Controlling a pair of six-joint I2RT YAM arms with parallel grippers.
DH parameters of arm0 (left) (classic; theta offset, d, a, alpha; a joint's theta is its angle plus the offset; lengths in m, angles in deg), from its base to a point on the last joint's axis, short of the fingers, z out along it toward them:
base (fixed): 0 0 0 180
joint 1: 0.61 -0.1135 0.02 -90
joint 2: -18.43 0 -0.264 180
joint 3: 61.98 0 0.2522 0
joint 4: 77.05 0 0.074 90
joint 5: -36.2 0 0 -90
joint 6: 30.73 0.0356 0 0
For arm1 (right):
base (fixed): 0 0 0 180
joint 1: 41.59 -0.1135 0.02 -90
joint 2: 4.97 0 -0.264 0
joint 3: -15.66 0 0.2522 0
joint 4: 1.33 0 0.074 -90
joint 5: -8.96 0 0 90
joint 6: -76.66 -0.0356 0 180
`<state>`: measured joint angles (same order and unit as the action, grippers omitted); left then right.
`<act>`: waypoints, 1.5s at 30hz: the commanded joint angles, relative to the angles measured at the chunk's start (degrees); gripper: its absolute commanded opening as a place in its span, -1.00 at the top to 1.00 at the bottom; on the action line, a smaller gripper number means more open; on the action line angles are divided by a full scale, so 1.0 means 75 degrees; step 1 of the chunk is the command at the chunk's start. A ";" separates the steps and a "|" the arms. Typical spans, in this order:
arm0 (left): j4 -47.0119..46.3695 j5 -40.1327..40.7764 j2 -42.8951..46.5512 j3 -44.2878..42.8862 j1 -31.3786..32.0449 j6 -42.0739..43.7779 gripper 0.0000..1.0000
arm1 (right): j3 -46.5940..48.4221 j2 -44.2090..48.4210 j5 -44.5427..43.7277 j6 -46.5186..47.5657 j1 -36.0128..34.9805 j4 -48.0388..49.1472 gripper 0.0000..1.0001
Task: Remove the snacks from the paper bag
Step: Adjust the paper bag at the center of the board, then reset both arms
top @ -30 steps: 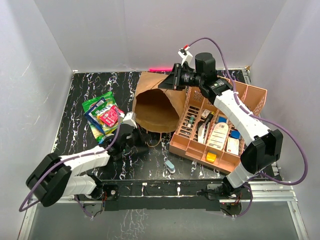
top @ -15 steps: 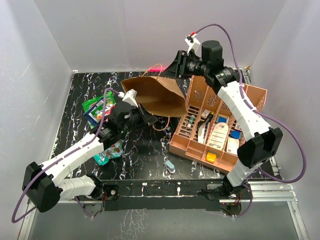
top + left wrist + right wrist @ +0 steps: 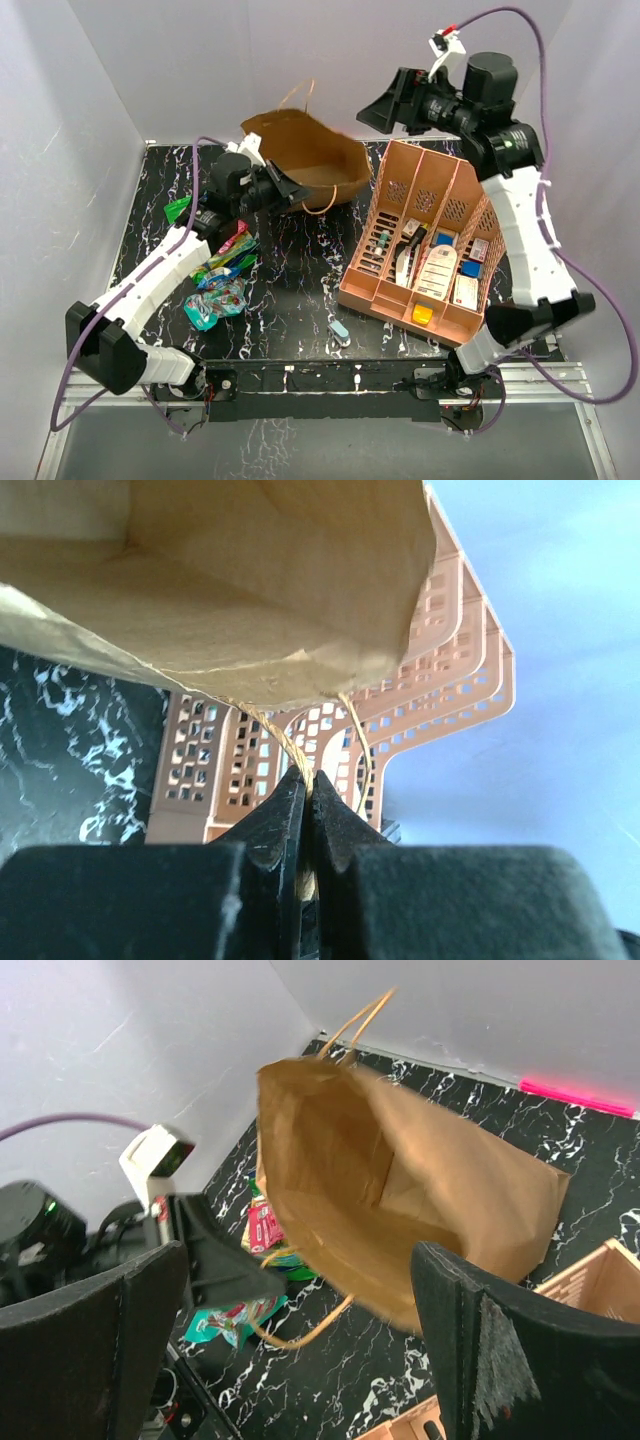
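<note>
left gripper (image 3: 305,780): clenched on 1 twisted handle loop (image 3: 268,728) of the paper bag (image 3: 310,155), pinching right below the bag's rim.
right gripper (image 3: 380,100): released, fingers spread wide and holding nothing. It is up in the air at 1 o'clock, apart from the bag and pointing toward it.
paper bag: at 12 o'clock in the top view, lifted at the gripped edge and tilted, mouth open toward the overhead camera. Only brown paper shows inside. Cannot tell whether its far end touches the table (image 3: 290,290).
2nd handle loop (image 3: 300,95): sticks up free at the bag's far rim.
snacks (image 3: 222,275): out of the bag, flat on the table at 9 o'clock, under the left arm (image 3: 150,280).
green packet (image 3: 178,208): farthest left, partly hidden by the arm.
pink-red packet (image 3: 262,1228): just beside the bag mouth in the right wrist view, with green ones touching it.
teal packet (image 3: 215,305): nearest of the lot, at 8 o'clock.
orange tray (image 3: 430,170): at 3 o'clock, just beside the bag, small items in its slots.
pale-blue capsule (image 3: 340,332): alone at 6 o'clock, well apart from the snacks.
</note>
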<state>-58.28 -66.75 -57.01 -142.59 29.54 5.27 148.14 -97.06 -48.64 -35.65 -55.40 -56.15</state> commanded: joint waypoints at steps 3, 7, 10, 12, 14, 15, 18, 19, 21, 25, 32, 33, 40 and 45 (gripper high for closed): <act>-0.0057 -0.0611 -0.0508 -0.1171 -0.0244 -0.0256 1.00 | -0.0719 0.1925 -0.0623 0.0276 0.0001 0.0421 -0.96; -0.0060 -0.0478 -0.0700 -0.1496 -0.0287 -0.0220 1.00 | -0.1735 0.2995 -0.0796 0.0398 0.0000 0.0618 -0.96; 0.0112 -0.0447 -0.0736 -0.1440 -0.0328 -0.0171 1.00 | -0.2556 0.3746 -0.1050 0.0545 0.0001 0.0576 -0.96; 0.0147 -0.0402 -0.0660 -0.1220 -0.0323 -0.0149 1.00 | -0.3030 0.4176 -0.1333 0.0616 0.0000 0.0467 -0.96; 0.0014 -0.0315 -0.0483 -0.0917 -0.0340 -0.0189 0.96 | -0.3390 0.4615 -0.1641 0.0727 0.0001 0.0330 -0.96; 0.0001 -0.0261 -0.0436 -0.0828 -0.0346 -0.0182 0.69 | -0.3526 0.4798 -0.1845 0.0786 0.0001 0.0279 -0.96; 0.0091 -0.0196 -0.0174 -0.0830 -0.0352 0.0186 0.04 | -0.3829 0.5292 -0.2603 0.0922 0.0001 0.0060 -0.96; 0.0216 -0.0160 -0.0090 -0.0905 -0.0352 0.0393 -0.15 | -0.3897 0.5444 -0.2885 0.0952 0.0001 -0.0032 -0.96; 0.0589 -0.0049 0.0119 -0.1149 -0.0363 0.0942 -0.64 | -0.3953 0.5762 -0.3316 0.0894 0.0001 -0.0206 -0.96; 0.2060 0.0933 0.0632 -0.1634 -0.0364 0.2218 -0.97 | -0.3985 0.6359 -0.3592 0.0865 0.0001 -0.0526 -0.96; 0.4293 0.3320 0.1957 -0.2443 -0.0364 0.4842 -0.97 | -0.3519 0.6765 -0.4197 0.0879 0.0008 -0.1188 -0.96; 0.4280 0.3376 0.2226 -0.2593 -0.0364 0.5275 -0.97 | -0.3390 0.6721 -0.4237 0.0855 0.0001 -0.1279 -0.96; 0.2506 0.2435 0.4118 -0.2685 -0.0364 0.6573 -0.97 | -0.3039 0.6543 -0.3977 0.1024 0.0000 -0.1290 -0.96; 0.2230 0.2658 0.4539 -0.2434 -0.0364 0.6567 -0.97 | -0.3024 0.6517 -0.3853 0.1153 0.0004 -0.0852 -0.96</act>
<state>-38.72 -47.16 -22.24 -162.83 27.10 51.45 123.81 -47.19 -78.23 -28.54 -55.40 -66.97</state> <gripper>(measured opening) 0.983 0.981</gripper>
